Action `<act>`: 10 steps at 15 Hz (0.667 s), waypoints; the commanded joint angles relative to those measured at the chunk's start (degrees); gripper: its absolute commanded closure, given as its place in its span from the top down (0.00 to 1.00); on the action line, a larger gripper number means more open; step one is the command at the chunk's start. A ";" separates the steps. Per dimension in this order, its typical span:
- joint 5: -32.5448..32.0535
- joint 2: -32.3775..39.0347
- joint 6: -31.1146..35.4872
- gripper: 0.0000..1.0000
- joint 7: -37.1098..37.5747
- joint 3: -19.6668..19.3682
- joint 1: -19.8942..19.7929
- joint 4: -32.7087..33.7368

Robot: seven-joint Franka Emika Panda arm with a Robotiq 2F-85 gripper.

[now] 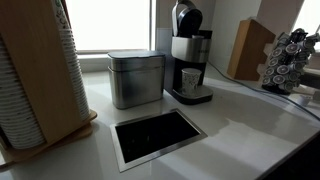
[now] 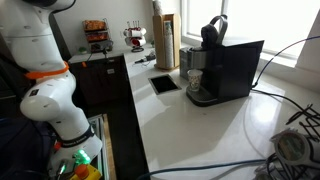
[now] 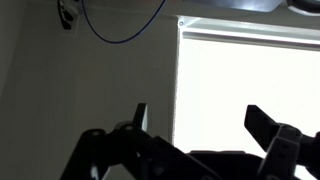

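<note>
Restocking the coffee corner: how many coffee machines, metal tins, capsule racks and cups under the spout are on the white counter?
Coffee machine: 1
Metal tin: 1
Capsule rack: 1
Cup under the spout: 1
Total: 4

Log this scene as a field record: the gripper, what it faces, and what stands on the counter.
gripper: jaws apart, nothing between them
faces: wall and bright window, in the wrist view
arm: beside the counter, apart from the machine
counter: white, with a rectangular opening
coffee machine: cup under its spout
metal tin: beside the coffee machine, not touching it
pod rack: on the machine's other side
</note>
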 commanded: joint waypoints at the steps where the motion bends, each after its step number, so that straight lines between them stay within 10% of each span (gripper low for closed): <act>1: 0.17 0.34 0.00 1.00 -0.43 -0.04 -0.03 0.62; 10: -3.82 5.90 -3.59 1.00 2.20 -0.30 0.76 8.22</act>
